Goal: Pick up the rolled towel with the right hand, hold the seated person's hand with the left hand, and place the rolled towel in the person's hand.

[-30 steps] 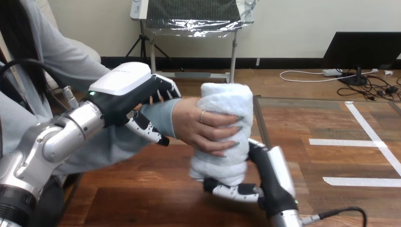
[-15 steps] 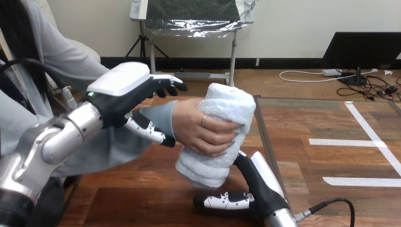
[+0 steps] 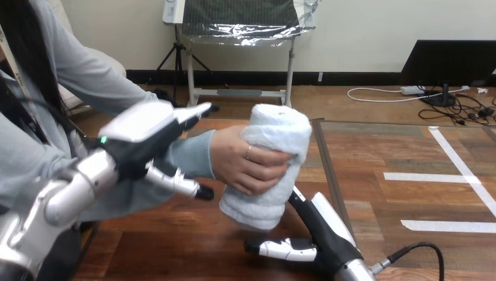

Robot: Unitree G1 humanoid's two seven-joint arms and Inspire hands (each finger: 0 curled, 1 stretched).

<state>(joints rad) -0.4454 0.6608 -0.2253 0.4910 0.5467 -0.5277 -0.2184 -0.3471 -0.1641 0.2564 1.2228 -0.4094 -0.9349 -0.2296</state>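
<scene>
Bare near table (image 3: 175, 246) — rolled towel (image 3: 272, 158) centre

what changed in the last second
The right hand came off the towel and dropped below it; the left hand opened and drew back along the person's sleeve. The towel tilted. The person's hand still grips it.

The robot's left hand (image 3: 149, 132), closed round the person's sleeve (image 3: 190, 155) a second ago, has opened and drawn back toward the view's left, its fingers now straight above the sleeve. The right hand (image 3: 319, 229) has come away from the base of the rolled towel (image 3: 275, 134) and sunk toward the table (image 3: 175, 246). The towel, upright before, now leans in the person's hand (image 3: 243, 167).
</scene>
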